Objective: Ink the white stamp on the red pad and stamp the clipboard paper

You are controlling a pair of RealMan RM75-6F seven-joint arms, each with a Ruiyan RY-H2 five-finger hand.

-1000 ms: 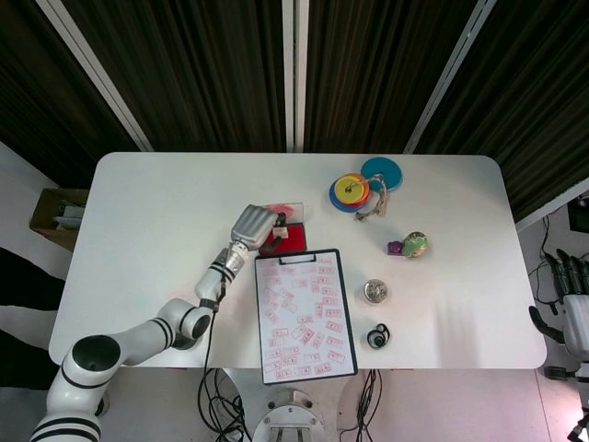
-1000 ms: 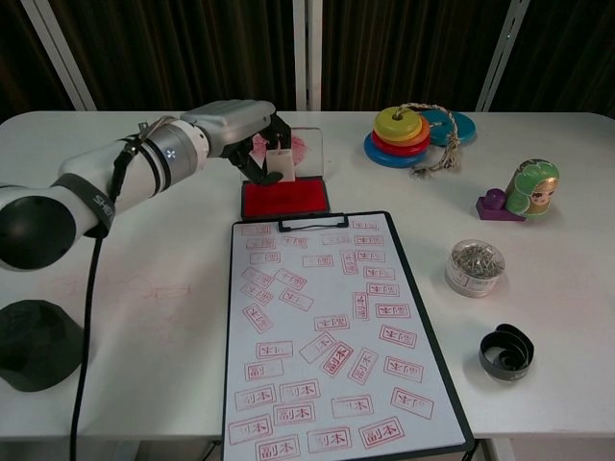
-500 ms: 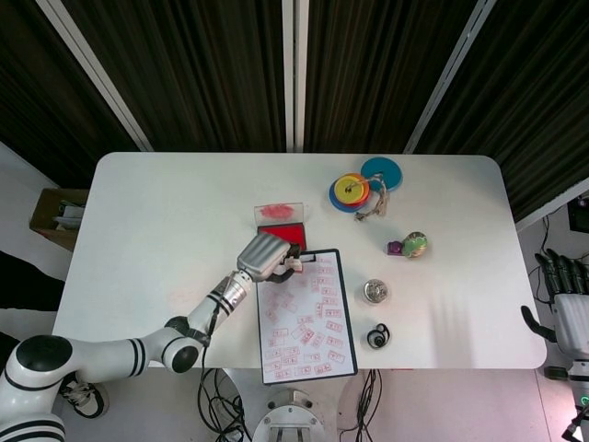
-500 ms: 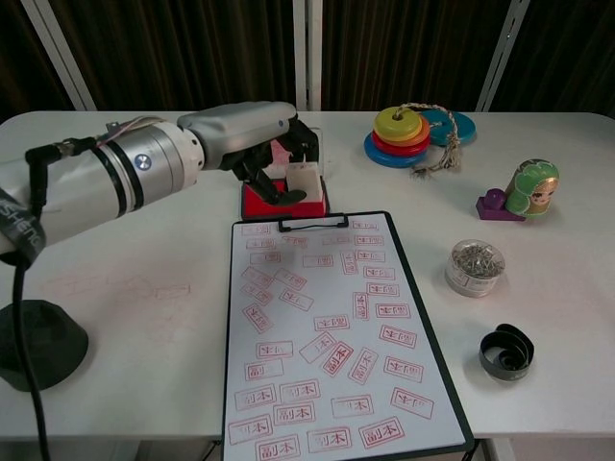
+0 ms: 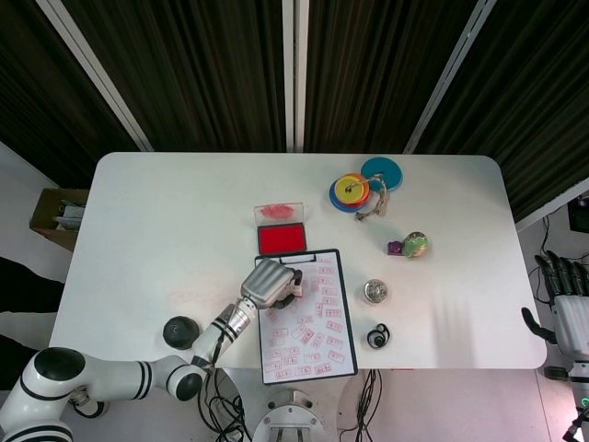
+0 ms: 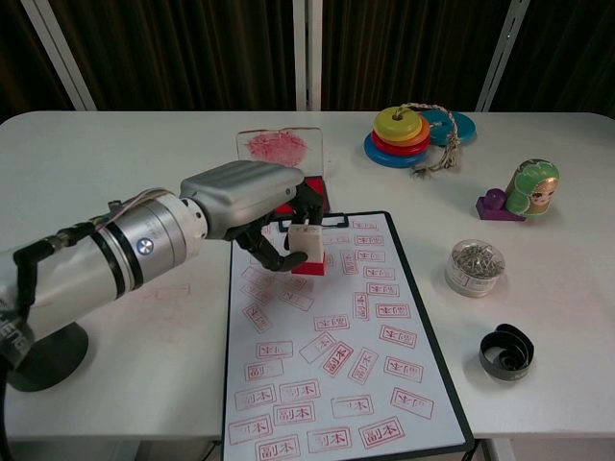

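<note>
My left hand grips the white stamp, whose red face points down just above the upper left part of the clipboard paper. From the head view I cannot tell whether the stamp touches the paper. The paper carries several red imprints. Beyond the clip lies the red ink pad, half hidden by the hand in the chest view, with its smeared clear lid standing up behind it. My right hand hangs open off the table's right edge, holding nothing.
To the right of the clipboard stand a round tin of clips, a black tape roll and a green doll on a purple block. A coloured ring stack with cord sits at the back right. A black dome-shaped object stands at the front left.
My left hand has carried the stamp from the ink pad toward me and over the upper left of the clipboard paper. The right hand has not moved.
</note>
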